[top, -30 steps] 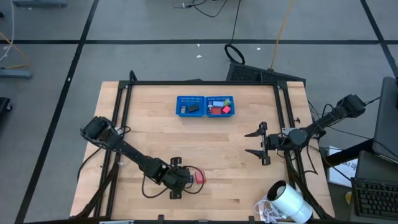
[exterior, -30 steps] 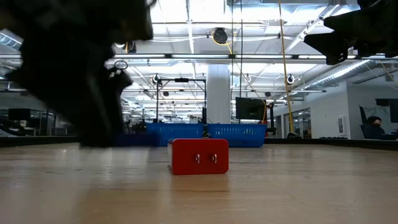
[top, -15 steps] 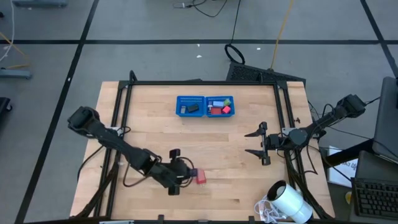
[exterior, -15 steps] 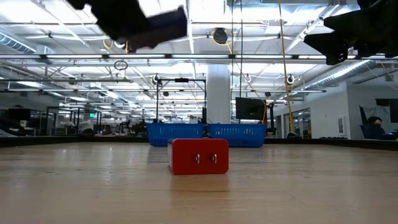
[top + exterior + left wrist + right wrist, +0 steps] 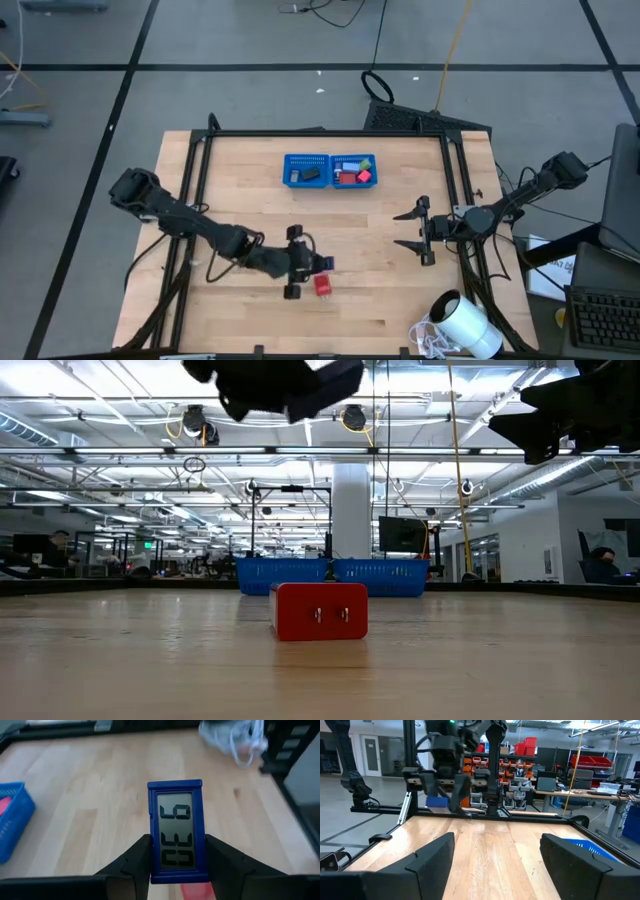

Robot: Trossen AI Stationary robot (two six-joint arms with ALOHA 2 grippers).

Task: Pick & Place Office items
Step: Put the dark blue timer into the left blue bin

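left pincer (image 5: 175,865) gripping blue digital clock (image 5: 176,830), raised above red block (image 5: 322,285)

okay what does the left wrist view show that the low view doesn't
Left wrist only: the left gripper shut on a blue digital clock, its display readable, with wood table spread beyond.

Low only: the red block's side face, resting alone on the table, the room behind.

Both: the blue mesh tray, and the red block, barely visible under the clock in the wrist view.
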